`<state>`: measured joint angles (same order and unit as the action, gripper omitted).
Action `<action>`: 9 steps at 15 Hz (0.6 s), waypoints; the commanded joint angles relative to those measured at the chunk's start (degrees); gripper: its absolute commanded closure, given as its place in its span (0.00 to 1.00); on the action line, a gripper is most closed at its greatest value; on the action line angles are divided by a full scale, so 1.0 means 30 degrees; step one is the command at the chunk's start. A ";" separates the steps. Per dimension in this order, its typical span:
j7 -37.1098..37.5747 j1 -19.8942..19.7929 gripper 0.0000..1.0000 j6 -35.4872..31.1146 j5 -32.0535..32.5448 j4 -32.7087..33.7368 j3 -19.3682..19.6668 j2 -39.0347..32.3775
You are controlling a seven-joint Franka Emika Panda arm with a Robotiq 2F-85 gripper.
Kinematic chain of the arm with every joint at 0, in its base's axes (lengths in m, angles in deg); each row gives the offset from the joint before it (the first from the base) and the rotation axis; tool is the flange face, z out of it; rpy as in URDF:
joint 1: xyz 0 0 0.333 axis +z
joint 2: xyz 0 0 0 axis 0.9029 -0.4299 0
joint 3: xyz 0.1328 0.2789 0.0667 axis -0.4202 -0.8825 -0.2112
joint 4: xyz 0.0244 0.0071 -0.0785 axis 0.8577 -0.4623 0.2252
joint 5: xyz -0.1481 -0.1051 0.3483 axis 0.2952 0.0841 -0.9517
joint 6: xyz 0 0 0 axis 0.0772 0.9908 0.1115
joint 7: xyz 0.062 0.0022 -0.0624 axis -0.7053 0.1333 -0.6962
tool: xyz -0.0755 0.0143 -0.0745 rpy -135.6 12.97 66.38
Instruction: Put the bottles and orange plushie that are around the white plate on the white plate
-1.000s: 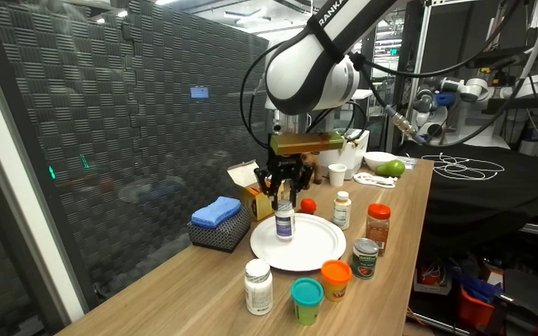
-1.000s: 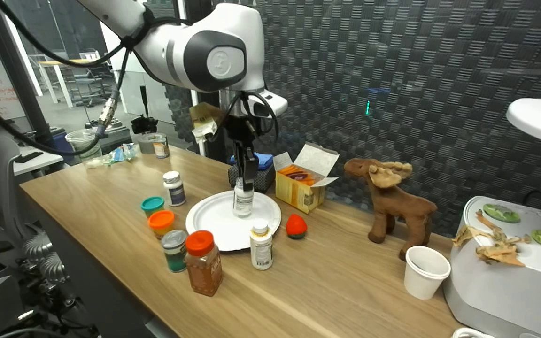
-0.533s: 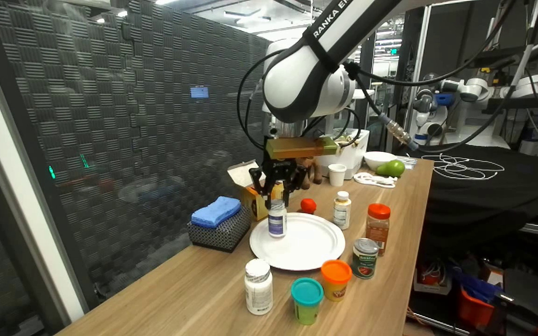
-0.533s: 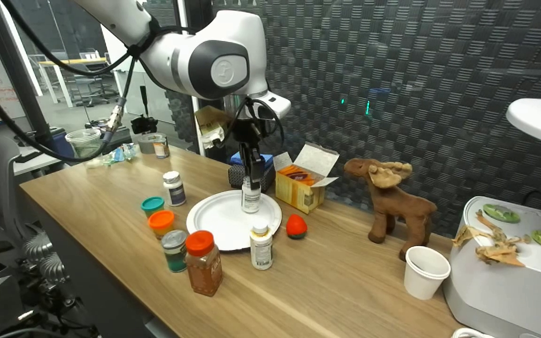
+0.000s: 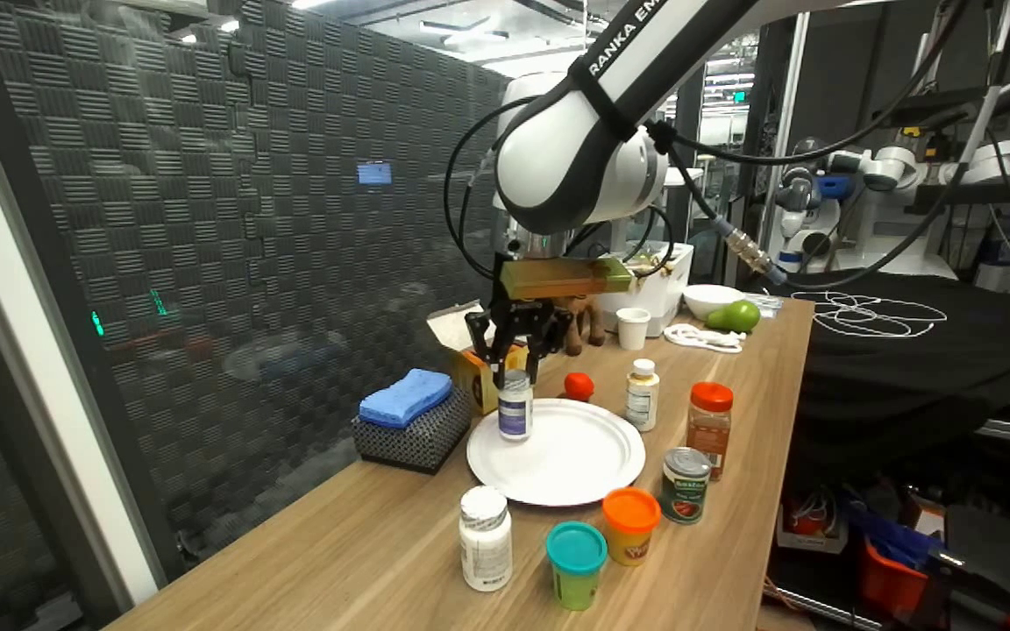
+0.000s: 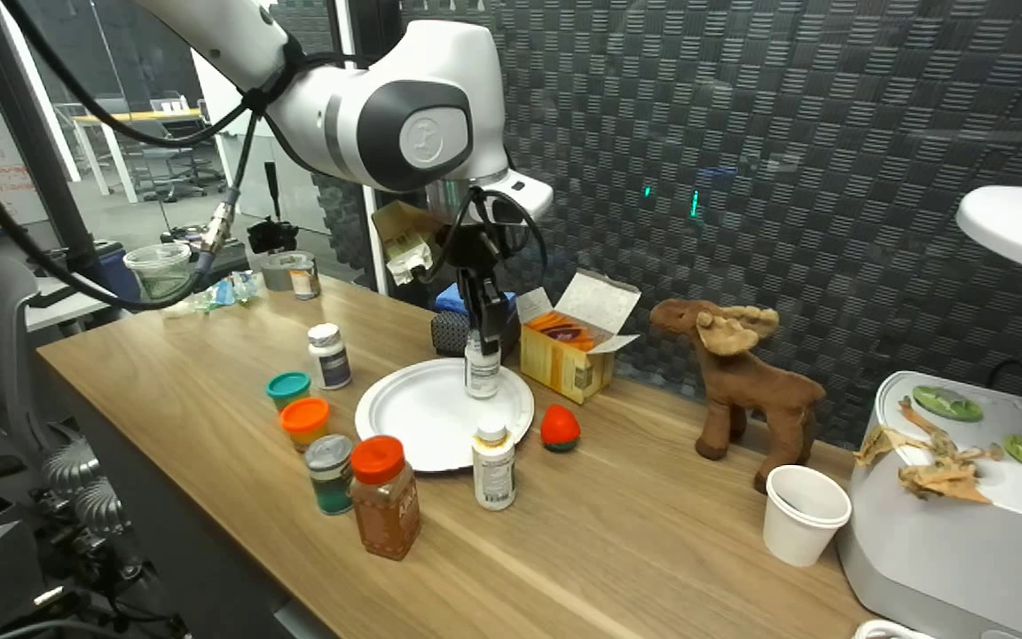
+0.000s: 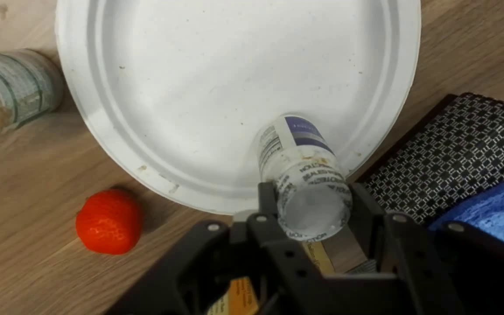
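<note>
The gripper [image 5: 515, 379] pinched the cap of a white bottle [image 7: 306, 179] with a purple label. The cap sat snug between its tips, and in both exterior views the rest of the bottle stuck out below. In the wrist view the bottle was a bit below and right of the middle, with its bottom end over the white plate [image 7: 217, 78]. I could not tell if it touched the plate.

In an exterior view, the gripper and the bottle had gone a bit left and up in the frame since 1 second before, closer to the blue cloth [image 5: 406, 399]. The plate had slid a tiny bit left too. The things around it had stayed put.

The orange plushie [image 7: 108, 222] was on the wooden table [image 5: 356, 561], at the lower left of the wrist view, near the plate. A white-capped bottle [image 7: 15, 94] stood just beside the plate at that frame's left edge. In an exterior view, a red-capped bottle [image 5: 709, 429] stood right of the plate, a teal-topped jar [image 5: 576, 565] low in the middle, and another white bottle [image 5: 486, 539] just left of that jar.
</note>
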<state>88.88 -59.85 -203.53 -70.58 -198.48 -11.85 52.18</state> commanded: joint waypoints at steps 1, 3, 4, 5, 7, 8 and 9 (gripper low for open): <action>-0.0708 0.0165 0.81 0.0086 0.0009 -0.0013 0.0135 0.0006; -0.0893 0.0181 0.81 0.0184 0.0062 -0.0086 0.0146 -0.0034; -0.0966 0.0204 0.81 0.0277 0.0116 -0.0110 0.0159 -0.0062; -0.1047 0.0214 0.77 0.0405 0.0131 -0.0103 0.0154 -0.0058; -0.1002 0.0381 0.29 0.0511 0.0393 -0.0111 0.0229 0.0206; -0.0893 0.0539 0.23 0.0493 0.0466 -0.0215 0.0169 0.0631; -0.0717 0.0746 0.16 0.0501 0.0637 -0.0302 0.0165 0.1013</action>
<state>86.35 -59.42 -203.01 -69.87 -198.85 -11.86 51.95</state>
